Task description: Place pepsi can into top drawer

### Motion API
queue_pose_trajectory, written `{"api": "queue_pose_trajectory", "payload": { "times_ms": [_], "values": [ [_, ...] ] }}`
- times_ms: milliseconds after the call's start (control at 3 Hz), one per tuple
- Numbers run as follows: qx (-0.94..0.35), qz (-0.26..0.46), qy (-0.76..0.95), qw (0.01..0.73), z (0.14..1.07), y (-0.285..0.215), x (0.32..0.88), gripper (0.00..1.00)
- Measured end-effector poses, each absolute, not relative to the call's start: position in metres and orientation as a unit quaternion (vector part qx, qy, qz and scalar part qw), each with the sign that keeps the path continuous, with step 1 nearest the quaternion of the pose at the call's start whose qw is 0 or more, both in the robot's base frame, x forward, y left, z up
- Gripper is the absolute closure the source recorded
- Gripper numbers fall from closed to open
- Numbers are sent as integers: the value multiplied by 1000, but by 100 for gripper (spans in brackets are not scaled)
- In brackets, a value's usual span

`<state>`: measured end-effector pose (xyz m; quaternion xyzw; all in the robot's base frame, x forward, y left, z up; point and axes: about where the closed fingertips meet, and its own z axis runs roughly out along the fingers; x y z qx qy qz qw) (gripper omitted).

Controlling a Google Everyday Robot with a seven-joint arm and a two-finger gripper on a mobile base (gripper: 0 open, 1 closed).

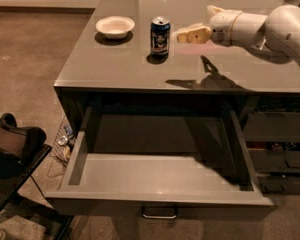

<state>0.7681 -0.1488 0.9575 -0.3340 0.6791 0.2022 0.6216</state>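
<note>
The pepsi can (160,35), dark blue with a silver top, stands upright on the grey counter (115,66) towards the front. My gripper (195,22) hovers just to the right of the can at about its height. Its fingers are spread, the nearer finger (192,34) points at the can, and nothing is held. The top drawer (155,200) is pulled fully out below the counter's front edge, and its inside is bare. Its small metal bar handle (159,215) shows on the front.
A white bowl (115,26) sits on the counter left of the can. Darker narrower drawers (280,134) stand to the right of the open drawer. A black chair-like object (12,151) is on the floor at left, with small clutter (65,139) beside the cabinet.
</note>
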Motion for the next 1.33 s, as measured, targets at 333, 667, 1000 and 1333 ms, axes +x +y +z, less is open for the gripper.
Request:
{"api": "queue_pose_trajectory", "payload": {
  "times_ms": [333, 667, 1000, 1333],
  "values": [
    [-335, 226, 675, 618, 959, -121, 801, 0],
    [-335, 226, 670, 622, 966, -118, 805, 0],
    [-329, 232, 674, 620, 945, -108, 805, 0],
    [-330, 252, 678, 606, 921, -87, 807, 0]
  ]
}}
